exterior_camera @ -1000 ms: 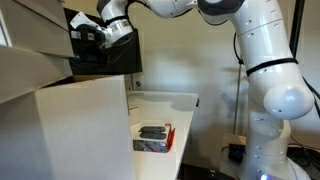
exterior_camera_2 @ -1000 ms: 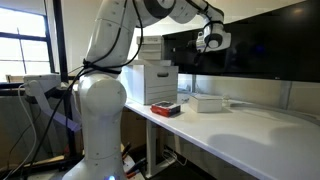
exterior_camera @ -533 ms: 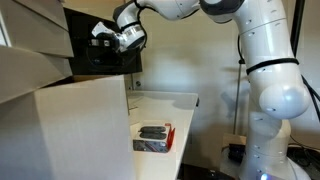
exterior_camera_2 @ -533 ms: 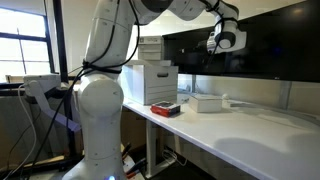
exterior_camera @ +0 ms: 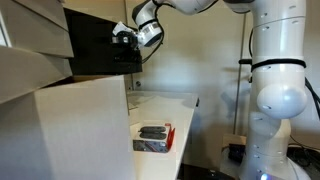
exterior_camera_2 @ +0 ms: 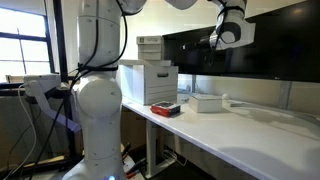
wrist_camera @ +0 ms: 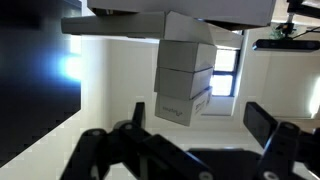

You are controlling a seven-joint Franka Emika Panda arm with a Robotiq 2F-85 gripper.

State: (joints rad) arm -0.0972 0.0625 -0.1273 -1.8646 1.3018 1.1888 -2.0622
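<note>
My gripper (exterior_camera: 128, 38) hangs high in the air in front of the black screen (exterior_camera: 100, 45), well above the white table (exterior_camera: 178, 103). In the other outside camera the gripper (exterior_camera_2: 222, 35) sits near the screen's (exterior_camera_2: 265, 50) top edge. In the wrist view the gripper (wrist_camera: 200, 125) is open, its dark fingers (wrist_camera: 262, 122) wide apart with nothing between them. Beyond them, stacked white boxes (wrist_camera: 185, 80) appear upside down, far off. A small red and black box (exterior_camera: 153, 136) lies on the table below.
Tall white boxes (exterior_camera_2: 150, 75) stand at the table's end, near the robot base (exterior_camera_2: 95, 120). A flat white box (exterior_camera_2: 207, 102) lies beyond the red and black box. White boxes (exterior_camera: 80, 130) fill the foreground. A bright window (wrist_camera: 225, 72) shows behind the boxes.
The arm has swung the gripper level along the screen, away from the stacked boxes. The jaws have stayed open and empty.
</note>
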